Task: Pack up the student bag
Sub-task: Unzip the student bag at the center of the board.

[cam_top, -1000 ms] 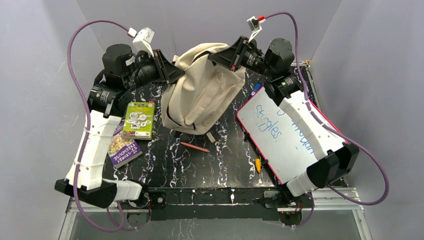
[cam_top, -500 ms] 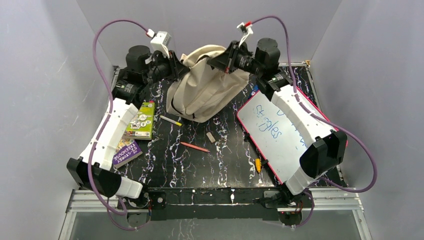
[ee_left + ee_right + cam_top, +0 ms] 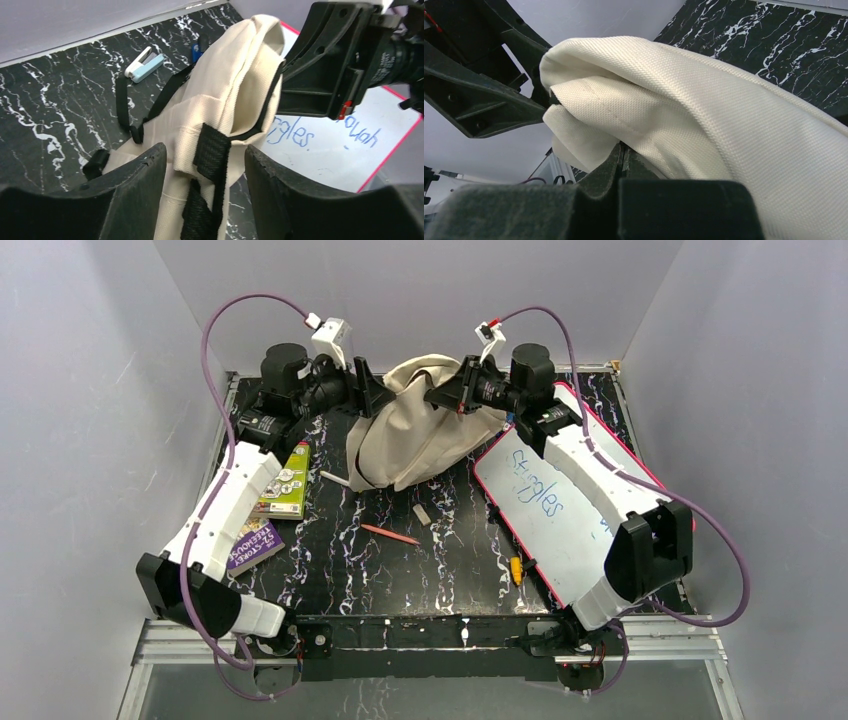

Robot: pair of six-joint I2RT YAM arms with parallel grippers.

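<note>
Both arms reach forward: right tool pinches the student bag (top edge); left tool gapes open.

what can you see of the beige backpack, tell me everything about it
The student bag is a cream woven-fabric backpack with black straps, slumped and creased at the far middle of the black marbled table. Its top is held up, pinched in the shut right gripper; the left gripper stands open around one strap on the other side. Its lower part rests on the table, close to the whiteboard.
</note>
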